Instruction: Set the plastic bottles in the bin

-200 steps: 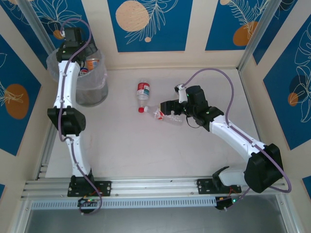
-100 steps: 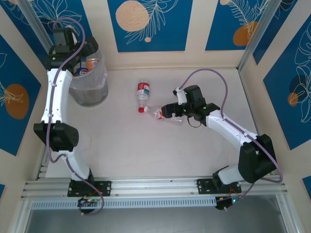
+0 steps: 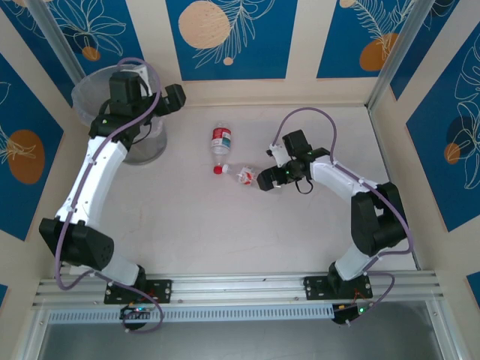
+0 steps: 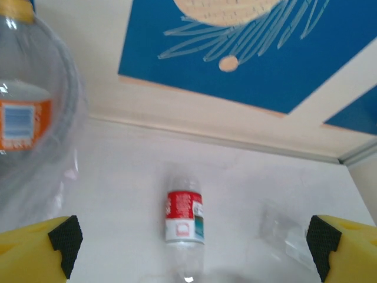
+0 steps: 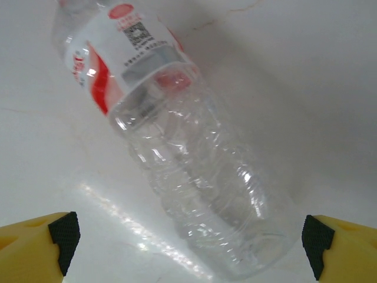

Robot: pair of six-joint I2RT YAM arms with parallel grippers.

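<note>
While right fingers (image 5: 62,236) gape | bottle (image 5: 194,177) lies between them

The top camera overlooks the whole table (image 3: 195,232); the left wrist views the red-labelled bottle (image 4: 184,215) from farther off, the right wrist the crinkled bottle (image 5: 194,177) closely.

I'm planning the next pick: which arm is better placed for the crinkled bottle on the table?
Right. The right end effector hangs open over the crinkled bottle, which lies between its fingers in the wrist view. The left end effector, also open, is off beside the bin.
</note>
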